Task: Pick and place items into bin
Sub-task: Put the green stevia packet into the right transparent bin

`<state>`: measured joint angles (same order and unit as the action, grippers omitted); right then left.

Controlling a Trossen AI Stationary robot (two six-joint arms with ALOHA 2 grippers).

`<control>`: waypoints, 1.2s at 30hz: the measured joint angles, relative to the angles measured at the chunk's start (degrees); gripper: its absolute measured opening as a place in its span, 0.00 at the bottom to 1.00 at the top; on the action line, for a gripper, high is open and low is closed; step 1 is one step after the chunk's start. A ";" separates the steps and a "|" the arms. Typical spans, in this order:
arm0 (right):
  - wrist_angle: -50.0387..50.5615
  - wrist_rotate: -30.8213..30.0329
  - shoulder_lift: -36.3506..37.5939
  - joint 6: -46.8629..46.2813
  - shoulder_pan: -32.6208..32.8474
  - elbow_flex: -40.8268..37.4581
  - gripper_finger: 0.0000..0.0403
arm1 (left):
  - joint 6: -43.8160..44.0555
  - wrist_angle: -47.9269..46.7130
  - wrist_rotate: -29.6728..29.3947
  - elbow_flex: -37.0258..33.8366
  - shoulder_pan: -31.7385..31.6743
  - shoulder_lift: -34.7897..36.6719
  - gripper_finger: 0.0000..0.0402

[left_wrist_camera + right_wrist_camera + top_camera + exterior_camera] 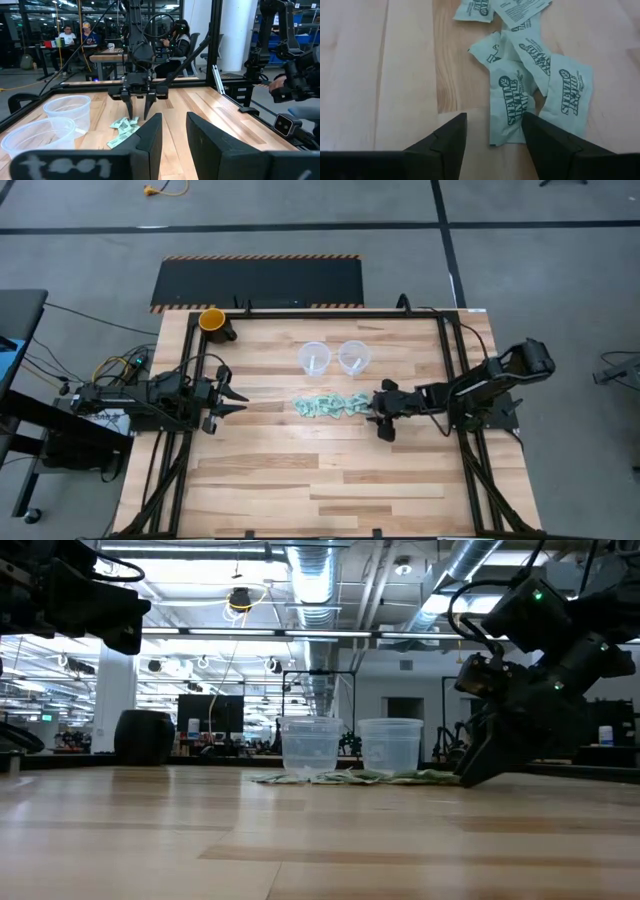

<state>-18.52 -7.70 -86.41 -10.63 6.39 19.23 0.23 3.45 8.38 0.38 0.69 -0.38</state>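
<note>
In the high view the left gripper (237,397) sits at the left-centre of the frame, over the left edge of the bench (330,490), well apart from everything else. Its jaws stand partly open with a bare gap between the dark, flat-faced fingers; they hold nothing and touch nothing.

A black mug with an orange inside (213,320) stands at the upper left corner of the bench, round and opaque. Near the frame's centre two clear plastic cups (314,358) stand side by side, thin-walled, round and translucent.

Just below them in the frame lie the items (325,406): a loose scatter of small pale green-and-white paper packets, flat, rectangular and slightly crinkled, with dark green printing. They rest on the bench, some overlapping.

The right gripper (374,417) is right of centre in the high view, at the right end of the scatter, tilted down to the bench. Its jaws are about half open. In the right wrist view one packet (510,102) lies just ahead of the gap between the two dark, wedge-shaped fingertips, its lower edge reaching one finger (547,140). Nothing is gripped.

The bench is pale wood in long, smooth planks with visible grain, framed by black rails.
</note>
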 joint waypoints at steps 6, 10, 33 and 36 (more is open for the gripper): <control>0.37 -0.15 0.37 -2.77 0.46 -0.09 0.37 | 0.00 0.01 0.00 -0.01 0.00 0.02 0.19; -0.37 0.04 0.38 -3.07 1.73 -0.16 0.27 | 0.00 -0.01 -0.01 0.01 -0.02 0.02 0.19; -0.79 7.19 0.13 -2.45 4.26 9.23 0.03 | 0.00 -0.01 0.00 0.01 0.00 0.00 0.19; -0.79 6.49 0.15 -0.96 3.39 11.85 0.04 | 0.00 0.01 0.00 -0.01 0.00 0.02 0.19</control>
<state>-19.31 -1.22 -86.26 -11.59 9.78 31.07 0.23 3.46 8.38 0.36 0.69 -0.36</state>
